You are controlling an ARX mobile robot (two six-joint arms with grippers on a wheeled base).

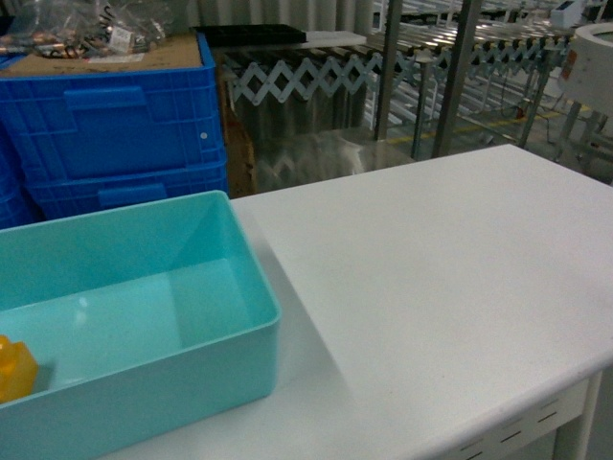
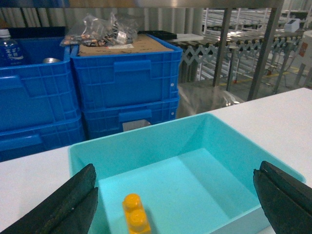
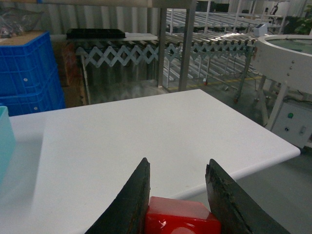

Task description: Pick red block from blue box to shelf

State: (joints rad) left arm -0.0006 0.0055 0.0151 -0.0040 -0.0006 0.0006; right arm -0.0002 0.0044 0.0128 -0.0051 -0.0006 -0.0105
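Right gripper [image 3: 178, 195], dark curved fingers [image 3: 129, 202] closed against a small glossy red plastic brick [image 3: 181, 220], gripped between them at the lower edge of the right wrist view; held above a white flat tabletop [image 3: 146, 131], near its front edge. Light turquoise rectangular plastic bin [image 3: 5, 136] just visible at far left of the same view, well apart from the brick.

Left gripper [image 2: 175, 200], black fingers [image 2: 63, 204] spread wide and holding nothing, poised over the turquoise bin [image 2: 146, 141]; orange-yellow two-stud brick [image 2: 135, 213] on the bin floor between the fingers, nearer the left one. In the head view, same bin [image 1: 259, 287] on the left part of the tabletop [image 1: 431, 268], yellow brick [image 1: 14, 369] at its left edge; neither gripper visible there.

Behind the table: stacked dark blue ribbed crates [image 1: 115, 125], stainless-steel upright posts [image 1: 458, 77] of a rack, and an expandable roller conveyor [image 3: 209, 41].
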